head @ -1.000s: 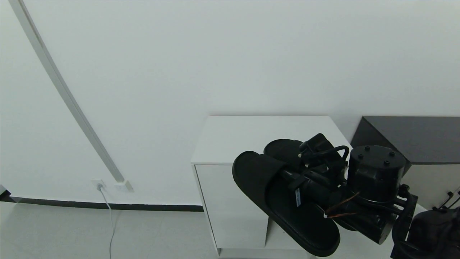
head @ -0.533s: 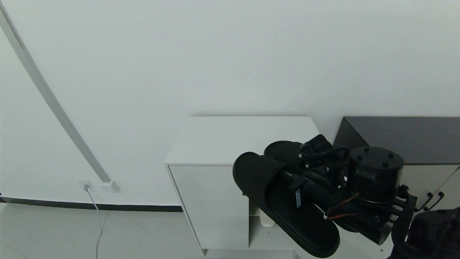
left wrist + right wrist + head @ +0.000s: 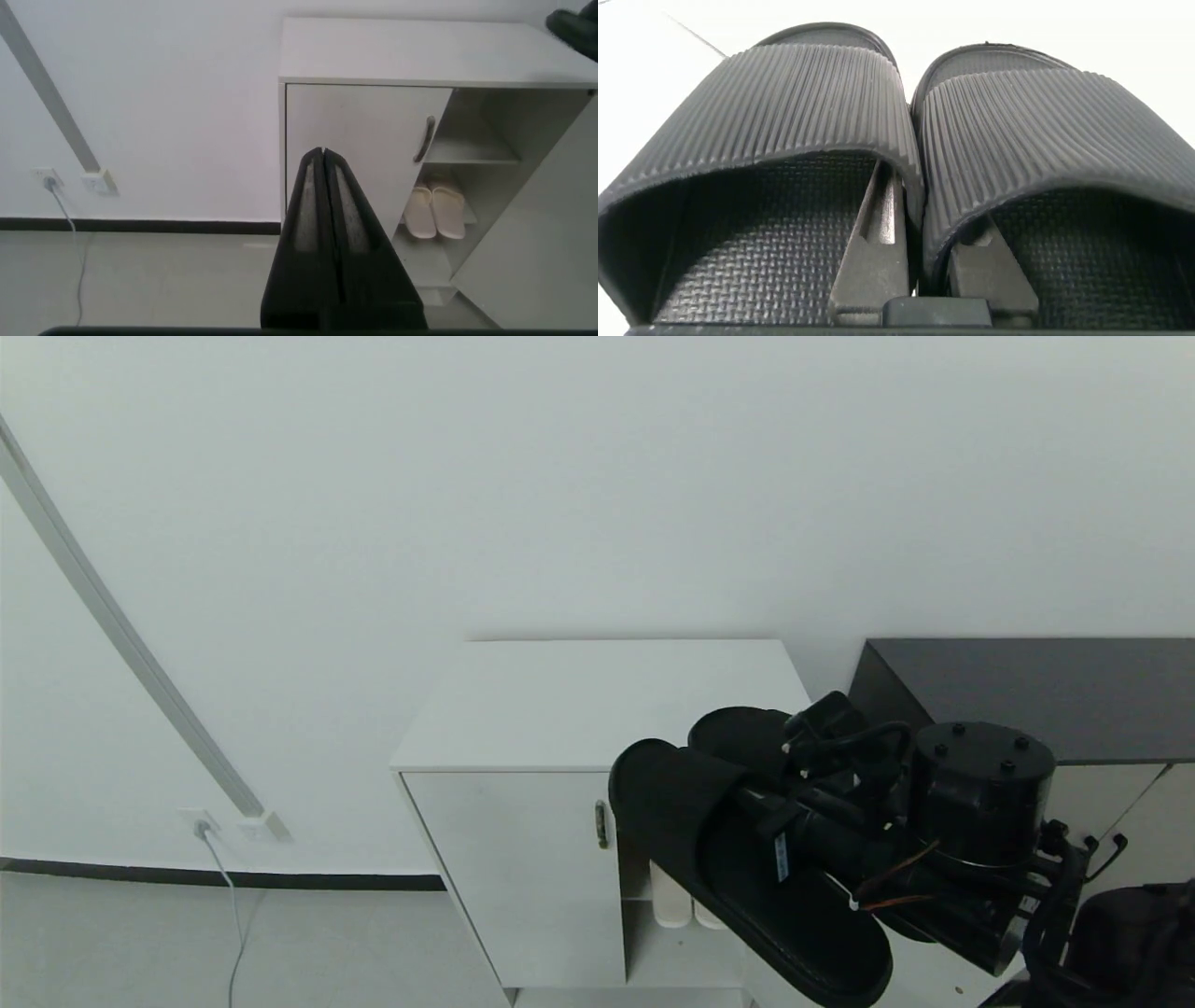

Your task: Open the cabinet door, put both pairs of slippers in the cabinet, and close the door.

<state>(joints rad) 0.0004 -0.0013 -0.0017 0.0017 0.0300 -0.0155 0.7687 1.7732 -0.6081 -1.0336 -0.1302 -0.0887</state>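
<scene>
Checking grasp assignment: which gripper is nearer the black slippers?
Right. The right gripper clamps the black slippers, with one finger under each strap. The left gripper, shut and empty, is apart from them, facing the cabinet.

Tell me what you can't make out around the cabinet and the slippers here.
Head view: the black slippers and the right arm cover most of the cabinet's open side; just the ends of the light slippers show.
Right wrist view: the right gripper's fingertips are hidden under the slipper straps.
Left wrist view: the shut left gripper covers the closed door's lower part.
</scene>
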